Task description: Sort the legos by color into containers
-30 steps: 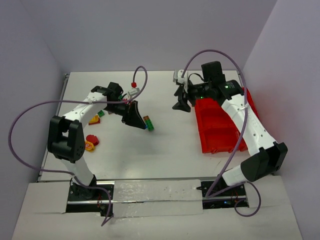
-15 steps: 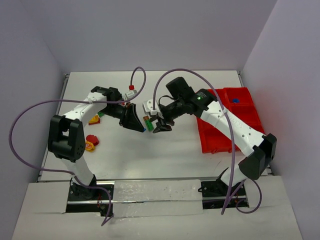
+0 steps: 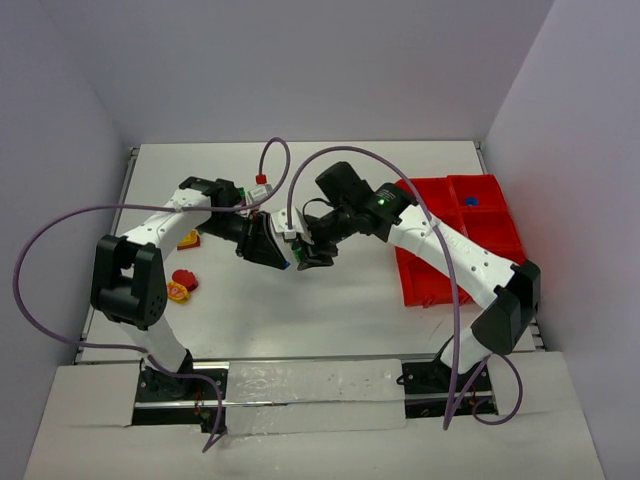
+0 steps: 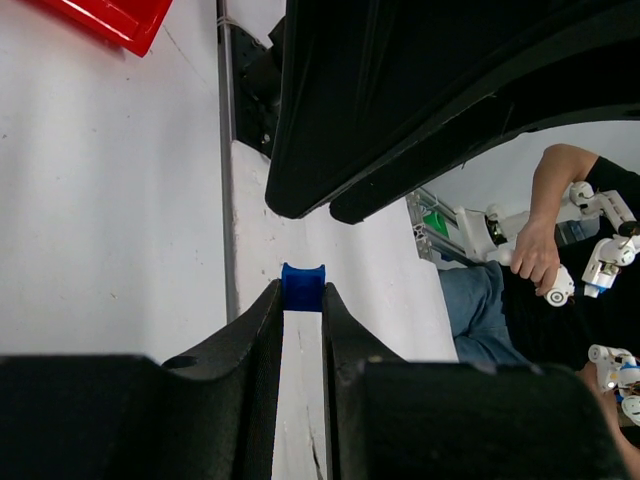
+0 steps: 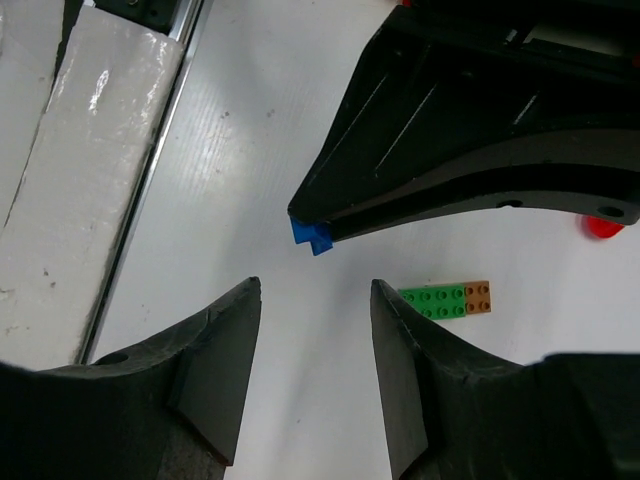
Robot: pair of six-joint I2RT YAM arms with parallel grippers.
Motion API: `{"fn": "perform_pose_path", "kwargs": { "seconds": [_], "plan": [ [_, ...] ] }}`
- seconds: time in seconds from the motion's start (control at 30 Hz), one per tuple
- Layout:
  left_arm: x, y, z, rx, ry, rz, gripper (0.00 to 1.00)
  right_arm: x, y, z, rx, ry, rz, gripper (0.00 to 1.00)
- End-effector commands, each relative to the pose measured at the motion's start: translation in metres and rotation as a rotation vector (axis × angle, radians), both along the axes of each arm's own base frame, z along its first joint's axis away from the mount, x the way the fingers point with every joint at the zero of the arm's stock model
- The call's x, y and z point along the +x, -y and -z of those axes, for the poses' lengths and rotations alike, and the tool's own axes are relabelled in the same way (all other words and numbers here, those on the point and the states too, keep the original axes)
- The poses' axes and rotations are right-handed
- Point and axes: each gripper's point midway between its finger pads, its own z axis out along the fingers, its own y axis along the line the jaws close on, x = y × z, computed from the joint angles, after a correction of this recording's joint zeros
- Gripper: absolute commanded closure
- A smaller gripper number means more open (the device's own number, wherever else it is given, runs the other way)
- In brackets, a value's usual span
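My left gripper is shut on a small blue brick, pinched at its fingertips above the table. In the right wrist view the same blue brick sticks out of the left gripper's black fingers. My right gripper is open and empty, its jaws wide apart just short of the blue brick. In the top view it faces the left gripper tip to tip. A green brick with an orange end lies on the table beside it. The red tray stands at the right.
A blue piece lies in a far compartment of the tray. Red and yellow pieces and a yellow-red piece with a green bit lie at the left. The table's front rail is close.
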Motion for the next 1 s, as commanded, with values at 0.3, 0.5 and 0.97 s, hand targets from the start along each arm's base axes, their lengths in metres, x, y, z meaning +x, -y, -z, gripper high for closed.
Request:
{"fn": "perform_pose_path", "kwargs": {
  "seconds": [0.3,0.5,0.97],
  "plan": [
    [-0.005,0.010,-0.051,-0.229,-0.034,-0.015,1.00,-0.011,-0.020,0.002,-0.001,0.028,-0.041,0.47],
    [-0.005,0.010,-0.052,-0.233,-0.046,-0.015,1.00,-0.012,-0.025,0.003,-0.002,0.027,-0.044,0.52],
    [-0.012,0.010,-0.056,-0.237,-0.035,-0.002,0.95,-0.005,-0.032,0.006,0.003,0.021,0.000,1.00]
  ]
}}
